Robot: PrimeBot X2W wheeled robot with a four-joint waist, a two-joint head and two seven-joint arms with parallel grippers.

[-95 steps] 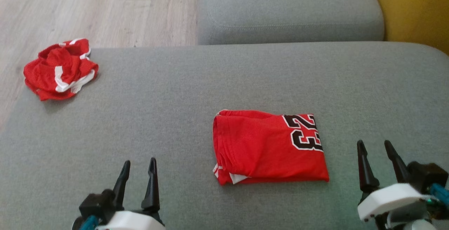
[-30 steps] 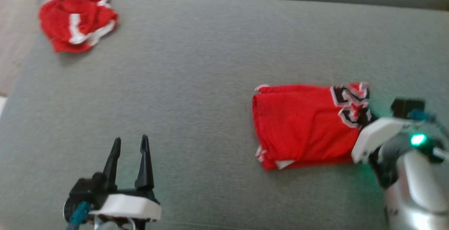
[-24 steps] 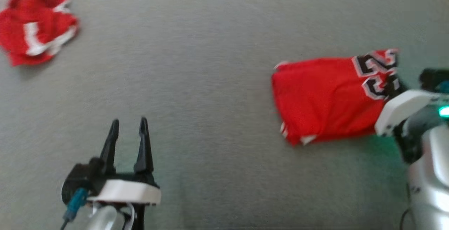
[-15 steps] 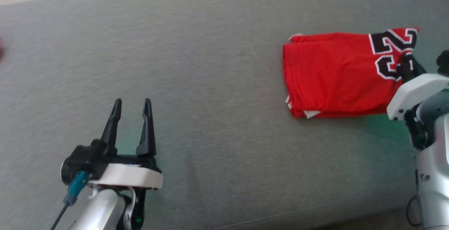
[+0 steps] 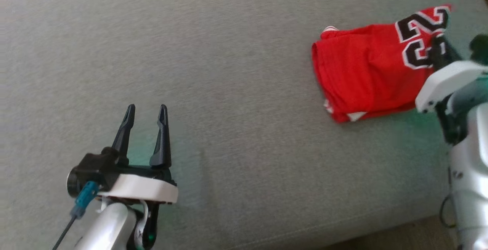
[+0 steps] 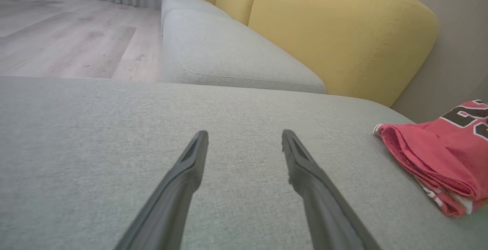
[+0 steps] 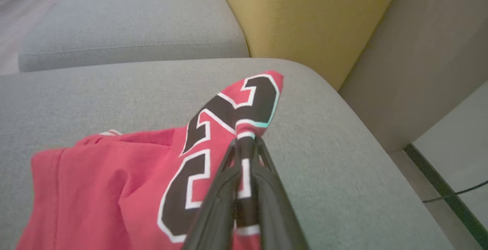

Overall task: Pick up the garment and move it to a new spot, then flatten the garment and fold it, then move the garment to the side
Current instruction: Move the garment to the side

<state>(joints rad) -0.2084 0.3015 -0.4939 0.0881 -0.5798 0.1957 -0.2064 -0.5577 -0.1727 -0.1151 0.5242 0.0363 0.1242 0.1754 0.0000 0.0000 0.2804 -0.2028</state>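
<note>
The garment (image 5: 366, 71) is a folded red jersey with black, white-edged numerals, lying on the grey cushion (image 5: 236, 71) at the right. Its numeral edge is lifted off the cushion. My right gripper (image 7: 246, 143) is shut on that edge, with the cloth pinched between its fingers; in the head view the gripper (image 5: 438, 46) sits at the garment's right side. My left gripper (image 5: 145, 111) stands open over bare cushion at the lower left, nothing between its fingers (image 6: 190, 166). The garment (image 6: 438, 154) also shows far right in the left wrist view.
The cushion's front edge (image 5: 343, 234) runs along the bottom right. A second grey seat cushion (image 6: 228, 59) and yellow backrests (image 6: 335, 32) lie beyond. A wall (image 7: 427, 52) and floor with a black cable (image 7: 457, 193) are past the cushion's right end. Wooden floor (image 6: 57, 40) is at the far left.
The right gripper, open beside the garment earlier, has closed on its numeral edge and dragged it rightward and away, lifting that edge. The camera has turned right; the crumpled red cloth left view.
</note>
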